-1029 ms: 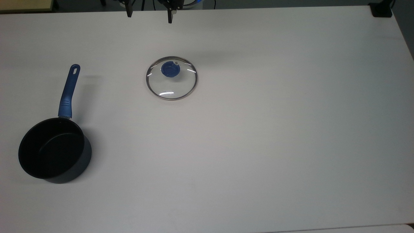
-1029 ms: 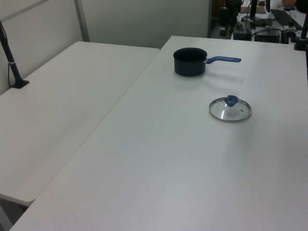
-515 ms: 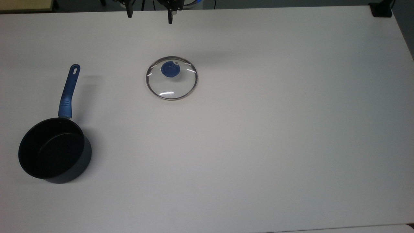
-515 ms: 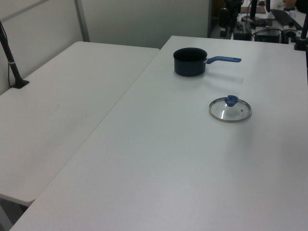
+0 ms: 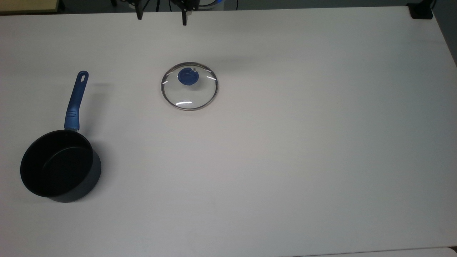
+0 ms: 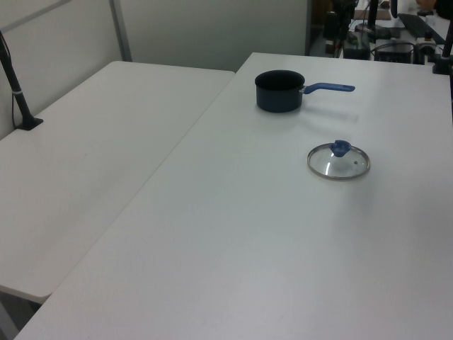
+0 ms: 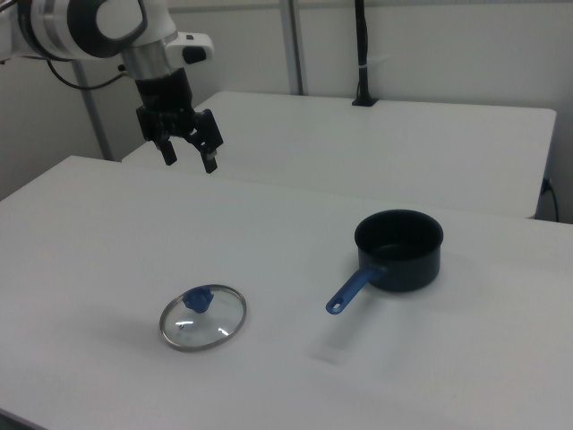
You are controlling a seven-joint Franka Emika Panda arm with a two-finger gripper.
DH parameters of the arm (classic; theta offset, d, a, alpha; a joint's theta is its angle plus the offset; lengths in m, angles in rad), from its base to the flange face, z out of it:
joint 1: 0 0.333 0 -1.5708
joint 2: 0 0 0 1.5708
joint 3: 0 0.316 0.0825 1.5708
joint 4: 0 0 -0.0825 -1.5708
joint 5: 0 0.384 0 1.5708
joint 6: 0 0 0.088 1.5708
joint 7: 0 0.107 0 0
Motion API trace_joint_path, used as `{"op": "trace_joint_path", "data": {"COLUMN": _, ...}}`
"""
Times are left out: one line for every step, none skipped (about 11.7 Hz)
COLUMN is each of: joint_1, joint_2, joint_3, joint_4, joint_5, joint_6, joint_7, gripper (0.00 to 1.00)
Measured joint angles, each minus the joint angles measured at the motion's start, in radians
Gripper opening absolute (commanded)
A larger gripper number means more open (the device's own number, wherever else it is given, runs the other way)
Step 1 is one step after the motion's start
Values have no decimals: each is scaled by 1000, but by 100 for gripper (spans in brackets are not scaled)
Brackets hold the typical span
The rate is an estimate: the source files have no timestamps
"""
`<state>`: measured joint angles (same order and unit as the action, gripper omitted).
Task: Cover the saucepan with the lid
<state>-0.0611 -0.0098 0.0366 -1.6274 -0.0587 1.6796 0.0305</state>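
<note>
Lid (image 5: 189,86) flat on table (image 5: 285,142), knob (image 5: 186,77) up, so a top-down pinch looks workable. Saucepan (image 5: 59,167) well apart toward the top view's left, mouth up, ready to receive it. Gripper (image 7: 187,153) hangs high above the table, jaws spread, holding nothing.

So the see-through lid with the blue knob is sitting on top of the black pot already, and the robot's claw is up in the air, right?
Not quite. The lid is not on the saucepan; it lies flat on the white table, apart from it, as the right view shows. The rest is right: the lid is clear with a blue knob, and the gripper hangs open in the air above the table.
</note>
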Motion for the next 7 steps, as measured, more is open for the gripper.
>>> {"op": "trace_joint_path", "data": {"joint_1": -23, "joint_2": 0, "joint_3": 0, "joint_4": 0, "joint_5": 0, "joint_6": -28, "joint_7": -93, "gripper": 100}}
{"op": "trace_joint_path", "data": {"joint_1": -47, "joint_2": -1, "joint_3": -2, "joint_4": 0, "joint_5": 0, "joint_6": -68, "joint_7": -158, "gripper": 100}}
{"op": "trace_joint_path", "data": {"joint_1": -69, "joint_2": -1, "joint_3": -3, "joint_4": 0, "joint_5": 0, "joint_6": -107, "joint_7": -189, "gripper": 100}}
{"op": "trace_joint_path", "data": {"joint_1": -88, "joint_2": -1, "joint_3": -6, "joint_4": -5, "joint_5": 0, "joint_6": -134, "joint_7": -194, "gripper": 100}}
{"op": "trace_joint_path", "data": {"joint_1": -108, "joint_2": -7, "joint_3": -9, "joint_4": -30, "joint_5": 0, "joint_6": -141, "joint_7": -195, "gripper": 100}}
{"op": "trace_joint_path", "data": {"joint_1": -129, "joint_2": -24, "joint_3": -10, "joint_4": -86, "joint_5": 0, "joint_6": -137, "joint_7": -195, "gripper": 100}}
{"op": "trace_joint_path", "data": {"joint_1": -145, "joint_2": -54, "joint_3": -10, "joint_4": -164, "joint_5": 0, "joint_6": -105, "joint_7": -193, "gripper": 100}}
